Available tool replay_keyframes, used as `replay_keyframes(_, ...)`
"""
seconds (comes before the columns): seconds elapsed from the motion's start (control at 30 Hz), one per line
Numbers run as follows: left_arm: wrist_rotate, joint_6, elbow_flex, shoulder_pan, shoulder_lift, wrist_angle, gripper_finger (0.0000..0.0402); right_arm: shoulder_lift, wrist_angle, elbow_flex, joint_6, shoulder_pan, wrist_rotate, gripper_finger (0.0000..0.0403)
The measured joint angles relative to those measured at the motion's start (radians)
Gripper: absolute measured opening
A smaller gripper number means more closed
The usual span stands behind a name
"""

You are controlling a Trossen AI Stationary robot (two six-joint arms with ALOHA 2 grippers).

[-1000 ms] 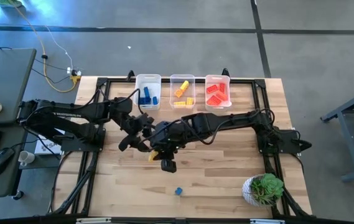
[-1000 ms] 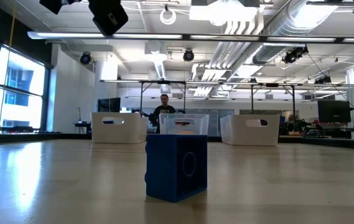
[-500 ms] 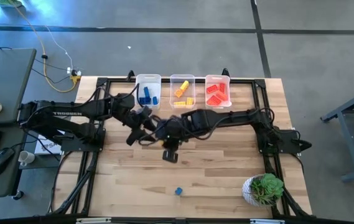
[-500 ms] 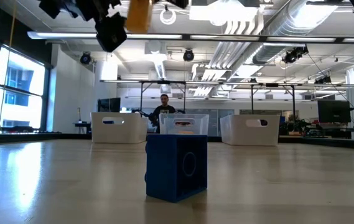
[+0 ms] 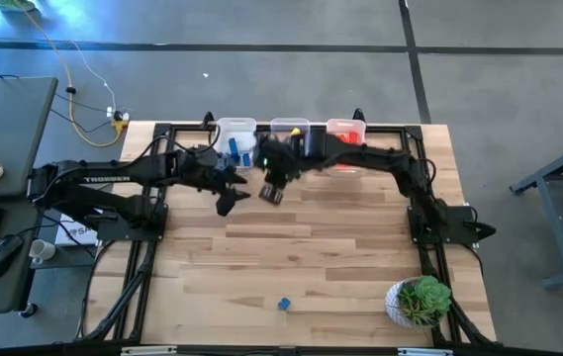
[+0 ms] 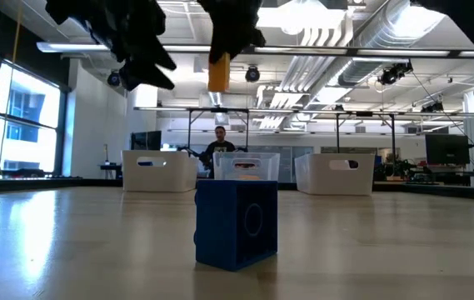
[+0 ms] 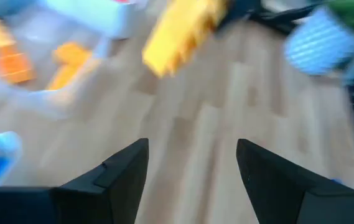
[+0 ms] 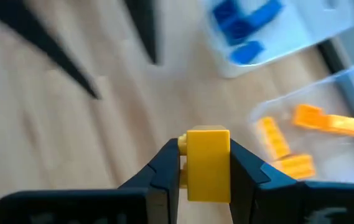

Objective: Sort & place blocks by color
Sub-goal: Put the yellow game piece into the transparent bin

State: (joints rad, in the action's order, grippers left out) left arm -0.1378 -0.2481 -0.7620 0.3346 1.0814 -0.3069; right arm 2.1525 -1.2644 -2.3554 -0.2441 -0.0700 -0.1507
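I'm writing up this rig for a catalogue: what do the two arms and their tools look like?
Both arms are dark, jointed, and draped with black cables. The left arm carries white lettering along one link. The left tool has two flat, tapered black fingers; the right tool has similar black fingers that narrow toward the tips.

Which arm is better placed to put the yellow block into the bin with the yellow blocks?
The right: its gripper is shut on the yellow block, near the middle bin. The left gripper is open and holds nothing.
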Motion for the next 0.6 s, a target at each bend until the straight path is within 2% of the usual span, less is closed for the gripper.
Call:
replay_keyframes(0.27, 0.22, 0.077, 0.0, 0.054, -0.044, -0.101, 0.0231, -0.001, -0.011, 0.025, 0.083, -0.213, 0.038, 0.0074)
replay_keyframes(0.47, 0.397, 0.12, 0.0, 0.094, -0.061, -0.104, 0.0231, 0.0, 0.059, 0.123, 0.114, -0.338, 0.097, 0.0073)
replay_keyframes(0.6, 0.46, 0.148, 0.0, 0.128, -0.061, -0.11, 0.0231, 0.0, 0.135, 0.211, 0.114, -0.394, 0.173, 0.0079)
